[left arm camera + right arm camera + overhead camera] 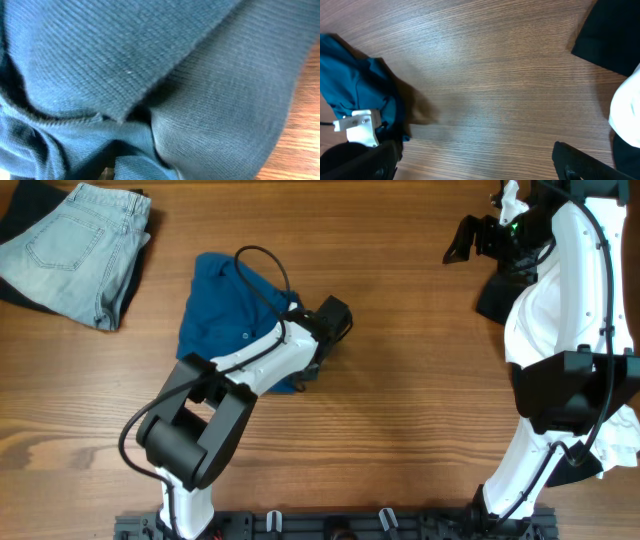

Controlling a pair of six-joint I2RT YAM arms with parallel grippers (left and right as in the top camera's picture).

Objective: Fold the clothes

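Step in hand: judged an opening grasp. The left gripper (322, 332) is pressed down into the crumpled shirt (225, 310), which bunches directly beneath it and spreads away on the side facing the jeans (75, 250).
Left gripper state: fingers buried in cloth; cannot tell whether apart or clamped.
Right gripper (476, 150): fingers wide apart, holding nothing, well apart from the shirt.
Next move: likely needs a hold on one layer only, then a lift and outward draw to spread the shirt.
Edges: a raw hem and stacked folds lie under the left gripper, so several layers could be pinched.
Open room: bare table (420, 410) between the two grippers; black cloth (615, 40) lies near the right gripper.
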